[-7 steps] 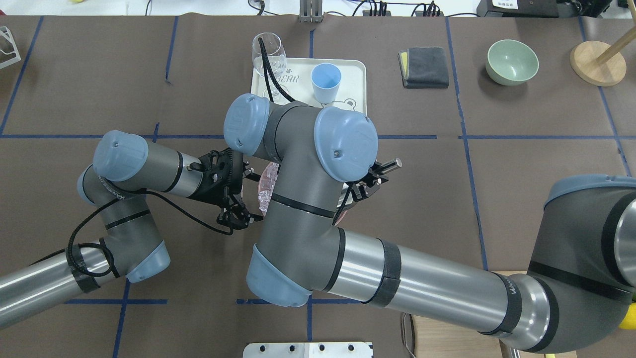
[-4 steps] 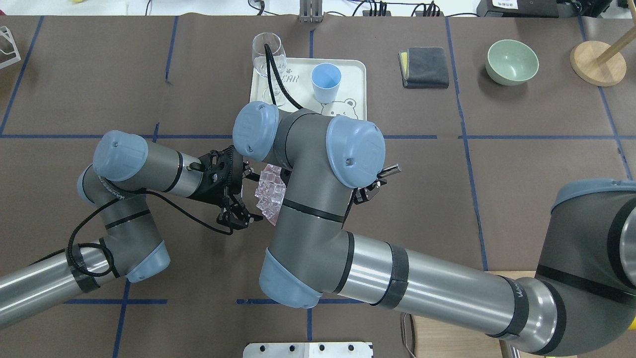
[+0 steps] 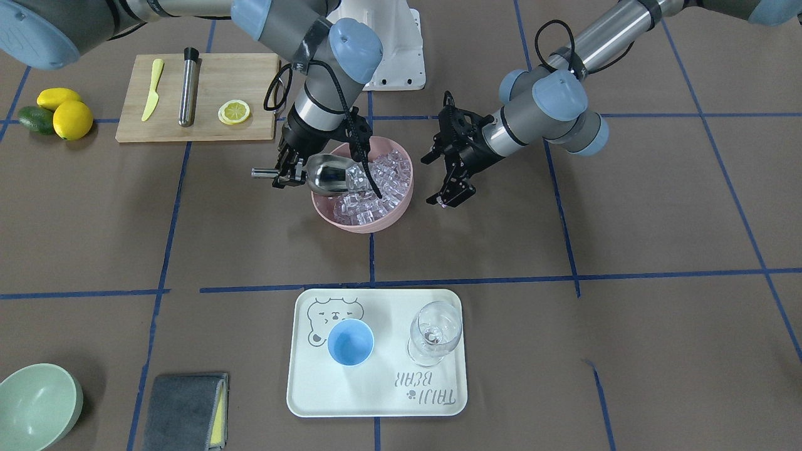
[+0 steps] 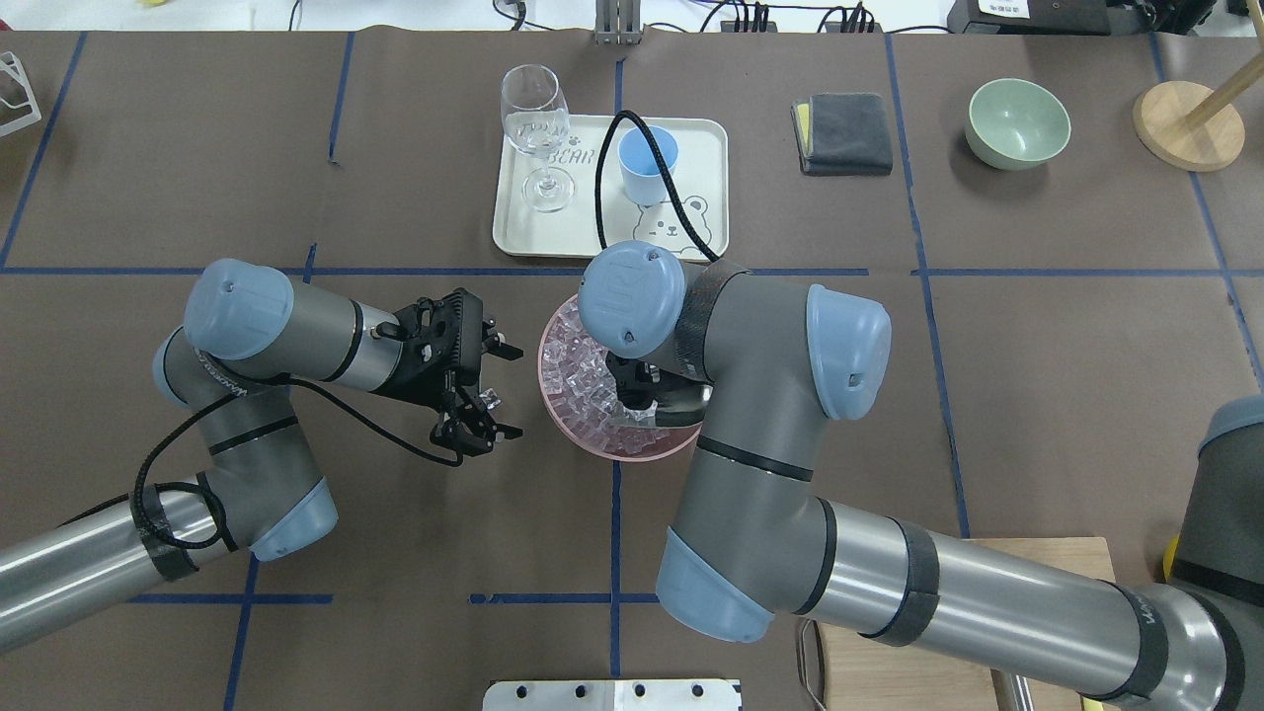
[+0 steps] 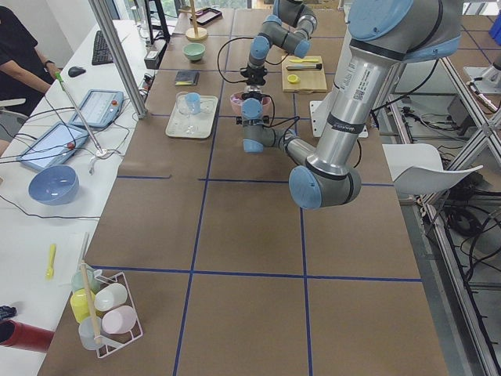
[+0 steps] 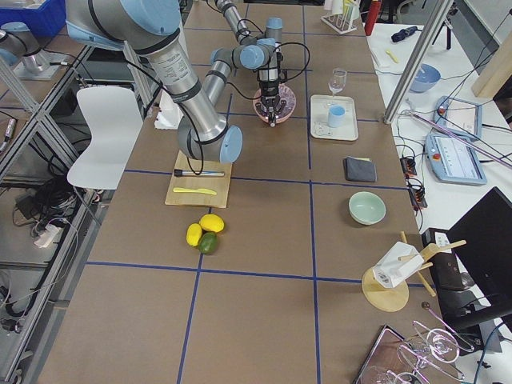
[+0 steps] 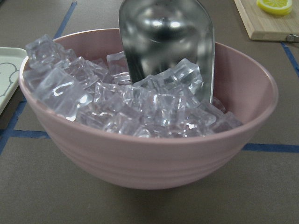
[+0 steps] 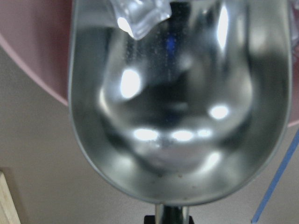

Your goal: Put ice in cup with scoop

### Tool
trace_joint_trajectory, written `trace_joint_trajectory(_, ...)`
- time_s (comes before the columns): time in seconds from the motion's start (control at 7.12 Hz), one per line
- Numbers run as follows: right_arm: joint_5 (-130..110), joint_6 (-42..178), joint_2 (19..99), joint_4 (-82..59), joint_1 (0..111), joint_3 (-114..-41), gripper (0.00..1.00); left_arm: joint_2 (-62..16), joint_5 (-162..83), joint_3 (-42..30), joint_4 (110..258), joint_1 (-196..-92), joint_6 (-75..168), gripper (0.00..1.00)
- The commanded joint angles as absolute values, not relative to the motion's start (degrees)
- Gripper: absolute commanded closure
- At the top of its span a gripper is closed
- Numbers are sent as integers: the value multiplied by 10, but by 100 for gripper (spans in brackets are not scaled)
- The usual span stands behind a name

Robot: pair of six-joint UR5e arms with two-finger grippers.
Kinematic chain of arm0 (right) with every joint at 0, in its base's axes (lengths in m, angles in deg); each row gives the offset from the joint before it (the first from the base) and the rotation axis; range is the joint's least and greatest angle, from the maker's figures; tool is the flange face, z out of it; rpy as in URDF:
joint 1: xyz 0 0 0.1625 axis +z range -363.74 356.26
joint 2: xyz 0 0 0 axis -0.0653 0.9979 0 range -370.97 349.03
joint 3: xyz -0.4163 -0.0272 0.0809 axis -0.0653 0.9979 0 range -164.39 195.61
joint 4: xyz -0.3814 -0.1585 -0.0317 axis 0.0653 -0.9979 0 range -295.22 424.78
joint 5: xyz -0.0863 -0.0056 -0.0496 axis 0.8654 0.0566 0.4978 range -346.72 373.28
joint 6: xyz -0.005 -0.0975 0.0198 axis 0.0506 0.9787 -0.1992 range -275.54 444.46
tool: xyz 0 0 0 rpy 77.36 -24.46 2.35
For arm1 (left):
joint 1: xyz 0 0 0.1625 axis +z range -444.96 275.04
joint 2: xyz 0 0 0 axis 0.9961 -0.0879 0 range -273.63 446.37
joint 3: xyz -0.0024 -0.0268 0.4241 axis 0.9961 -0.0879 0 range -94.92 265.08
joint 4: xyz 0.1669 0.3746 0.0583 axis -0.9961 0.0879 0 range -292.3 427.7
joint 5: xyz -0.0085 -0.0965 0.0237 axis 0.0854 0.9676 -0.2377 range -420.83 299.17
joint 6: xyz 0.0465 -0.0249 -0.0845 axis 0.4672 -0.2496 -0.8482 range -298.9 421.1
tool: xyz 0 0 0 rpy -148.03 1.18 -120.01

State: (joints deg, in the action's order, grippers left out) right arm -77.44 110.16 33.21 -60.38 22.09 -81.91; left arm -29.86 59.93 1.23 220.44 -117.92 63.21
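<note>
The right arm (image 4: 760, 415) has swung aside, uncovering the pink bowl (image 3: 363, 224). The right gripper (image 3: 283, 174) clamps the scoop (image 3: 329, 175) by its handle, trough tip in the ice (image 3: 383, 186); the left gripper (image 3: 440, 179) gapes wide beside the bowl, the cup (image 3: 351, 342) well apart.

I take this for a robotics lab: the table (image 5: 235, 227) I work over is covered in brown sheeting gridded with blue tape (image 4: 928, 272), and aluminium posts (image 5: 117, 55) stand at its edge. At the upper left of the exterior left view a person (image 5: 17, 55) sits at a white bench (image 5: 23, 211) with tablets (image 5: 98, 106) and a keyboard (image 5: 102, 47).
</note>
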Motion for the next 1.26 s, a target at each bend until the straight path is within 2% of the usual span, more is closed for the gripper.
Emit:
trace_joint_trajectory(0.0,-818,1064,355,-526,223,-826,100,-296,598,12,2205,-1179,633,1)
trace_joint_trajectory(0.84,-908,1000,368,-415,260,-828,100,-295,599,11,2205,-1181,633,1)
trace_joint_trajectory(1.12,-970,999,386,-417,301,-858,100,-295,599,11,2205,-1181,632,1)
